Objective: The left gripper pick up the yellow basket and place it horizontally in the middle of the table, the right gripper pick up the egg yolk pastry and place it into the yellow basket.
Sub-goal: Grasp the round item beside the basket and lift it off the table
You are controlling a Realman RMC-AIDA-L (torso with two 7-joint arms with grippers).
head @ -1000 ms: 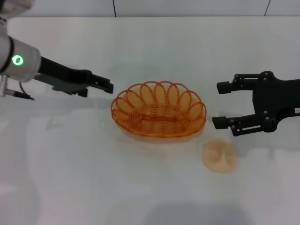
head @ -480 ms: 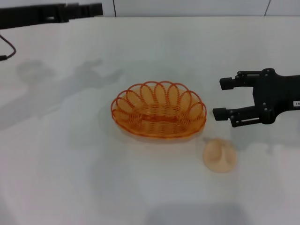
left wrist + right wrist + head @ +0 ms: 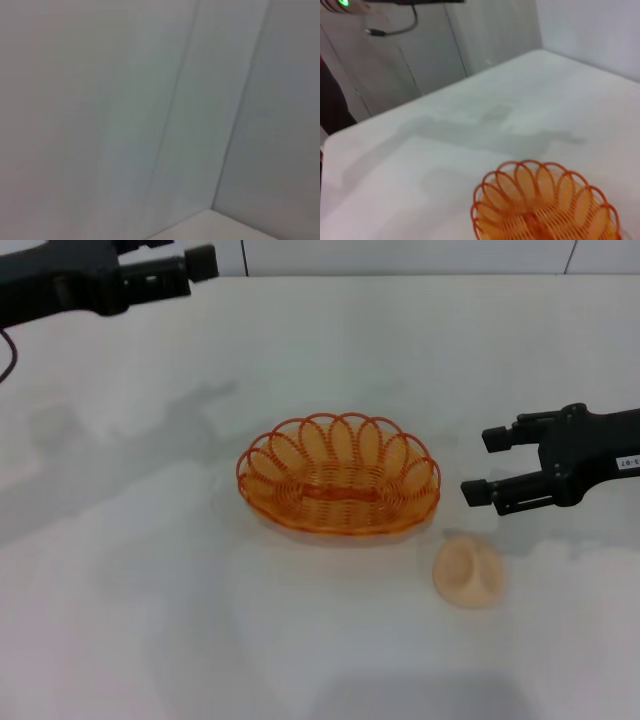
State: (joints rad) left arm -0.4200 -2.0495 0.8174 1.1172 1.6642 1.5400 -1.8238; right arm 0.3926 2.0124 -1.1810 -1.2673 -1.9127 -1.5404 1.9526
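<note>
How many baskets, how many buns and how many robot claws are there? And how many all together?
Baskets: 1, the yellow basket in the middle of the table.
Buns: 1, the egg yolk pastry lying on the table beside the basket.
Claws: 2, the left gripper up at the far edge and the right gripper, open, near the basket.
Total: 4.

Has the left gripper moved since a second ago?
Yes. In the head view the left gripper has left the yellow basket rim and now sits raised at the far left; the basket stayed put.
</note>
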